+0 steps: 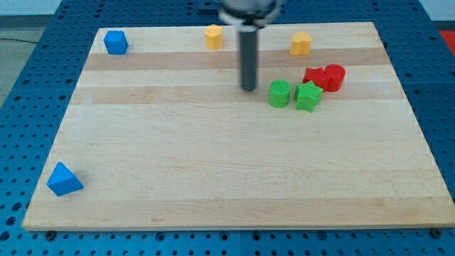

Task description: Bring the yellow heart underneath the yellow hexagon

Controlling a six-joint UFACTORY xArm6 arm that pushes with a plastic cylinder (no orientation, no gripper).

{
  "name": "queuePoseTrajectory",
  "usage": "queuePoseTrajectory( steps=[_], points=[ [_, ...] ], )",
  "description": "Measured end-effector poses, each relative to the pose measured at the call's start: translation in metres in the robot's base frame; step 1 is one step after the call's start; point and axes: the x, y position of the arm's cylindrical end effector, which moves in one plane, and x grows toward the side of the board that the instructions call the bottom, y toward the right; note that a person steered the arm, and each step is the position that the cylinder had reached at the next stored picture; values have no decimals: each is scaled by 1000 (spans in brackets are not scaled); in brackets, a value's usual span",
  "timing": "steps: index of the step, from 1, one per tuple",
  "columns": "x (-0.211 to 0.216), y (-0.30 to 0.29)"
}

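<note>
The yellow hexagon point(214, 35) lies near the view's top edge of the wooden board, left of centre. The yellow heart point(301, 43) lies to its right, at about the same height. My rod comes down between them, and my tip point(249, 88) rests on the board below both. It is just left of a green cylinder point(279, 93) and touches no block.
A green star point(308, 96) sits right of the green cylinder, with a red star point(315, 76) and a red cylinder point(334, 77) just above it. A blue cube point(115, 42) is at the top left and a blue triangle point(63, 179) at the bottom left. The wooden board point(213, 178) ends on all sides.
</note>
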Motion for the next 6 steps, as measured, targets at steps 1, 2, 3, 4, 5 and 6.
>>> queuePoseTrajectory(
  steps=[1,2,3,4,5,6],
  points=[
    [-62,71],
    [-85,150],
    [-111,57],
    [-139,10],
    [-147,52],
    [-123,-11]
  ],
)
